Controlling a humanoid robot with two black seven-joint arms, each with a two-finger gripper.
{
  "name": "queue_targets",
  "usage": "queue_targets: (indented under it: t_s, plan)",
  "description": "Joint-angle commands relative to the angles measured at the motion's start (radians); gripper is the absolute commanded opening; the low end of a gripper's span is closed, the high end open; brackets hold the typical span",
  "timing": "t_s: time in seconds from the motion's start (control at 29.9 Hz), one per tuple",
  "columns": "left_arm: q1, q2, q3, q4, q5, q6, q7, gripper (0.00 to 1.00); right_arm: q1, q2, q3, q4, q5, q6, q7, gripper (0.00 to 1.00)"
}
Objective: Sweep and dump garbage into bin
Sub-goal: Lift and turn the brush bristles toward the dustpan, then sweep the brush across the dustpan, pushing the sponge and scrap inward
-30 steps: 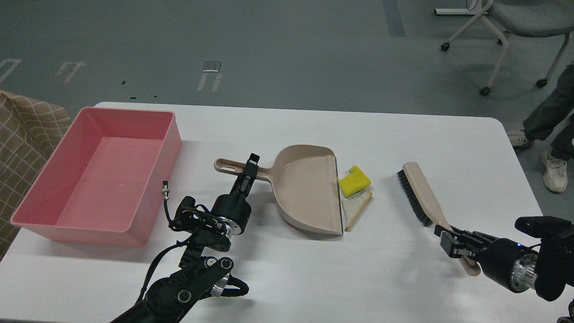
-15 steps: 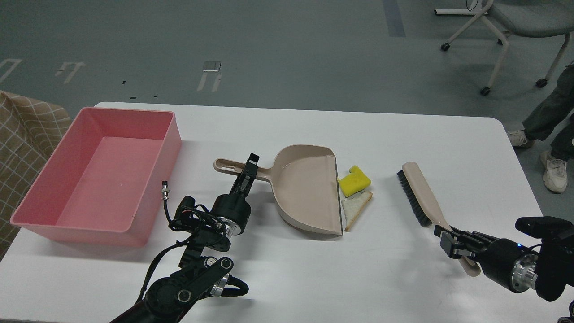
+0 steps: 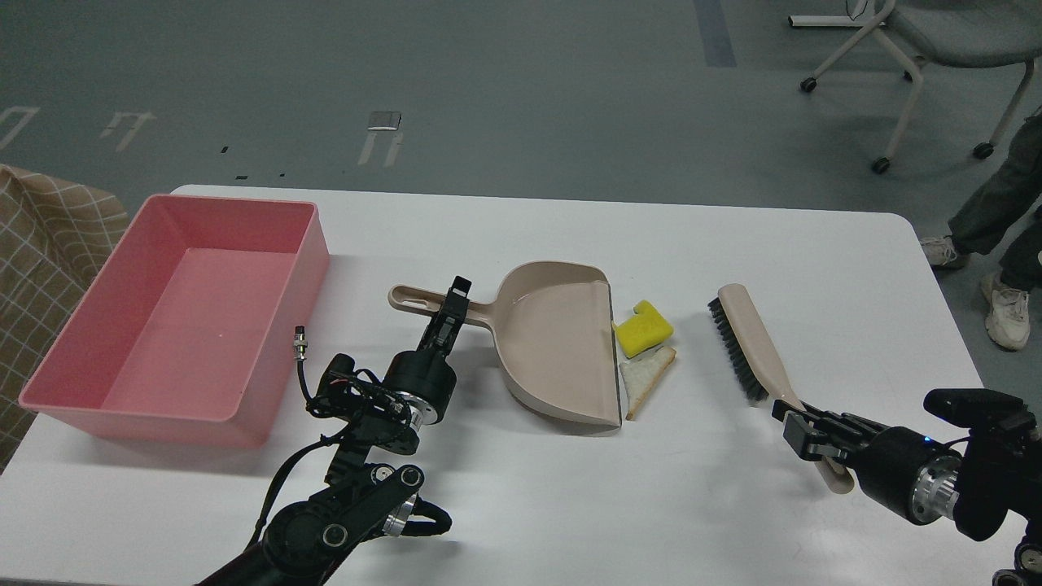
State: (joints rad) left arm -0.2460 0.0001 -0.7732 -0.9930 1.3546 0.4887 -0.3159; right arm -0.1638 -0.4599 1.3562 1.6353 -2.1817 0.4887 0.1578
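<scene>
A yellow notched sponge block (image 3: 643, 328) and a triangular white bread slice (image 3: 645, 378) lie on the white table, touching the open lip of a beige dustpan (image 3: 562, 342). My left gripper (image 3: 454, 308) is shut on the dustpan's handle. My right gripper (image 3: 802, 427) is shut on the handle of a beige brush (image 3: 745, 342) with black bristles, which stands to the right of the garbage, bristles facing it with a gap between. The pink bin (image 3: 175, 313) stands at the far left and shows nothing inside.
The white table (image 3: 570, 505) has its right edge near my right arm. A checked cloth (image 3: 41, 244) lies left of the bin. An office chair (image 3: 936, 49) and a person's legs (image 3: 997, 236) are beyond the table at the right.
My right gripper has moved the brush left and a little away from me, closer to the garbage. The left gripper, the dustpan and the garbage have not moved.
</scene>
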Motion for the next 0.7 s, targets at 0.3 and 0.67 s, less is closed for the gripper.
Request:
queue_targets:
  t_s: [0.3, 0.67]
  plan:
    - [-0.003, 0.000, 0.000, -0.001, 0.000, 0.000, 0.000, 0.18, 0.014, 0.070, -0.009, -0.005, 0.000, 0.000, -0.012, 0.00]
    - [-0.003, 0.000, 0.000, -0.003, 0.000, 0.000, 0.000, 0.18, 0.014, 0.122, -0.026, -0.019, 0.000, 0.000, -0.015, 0.00]
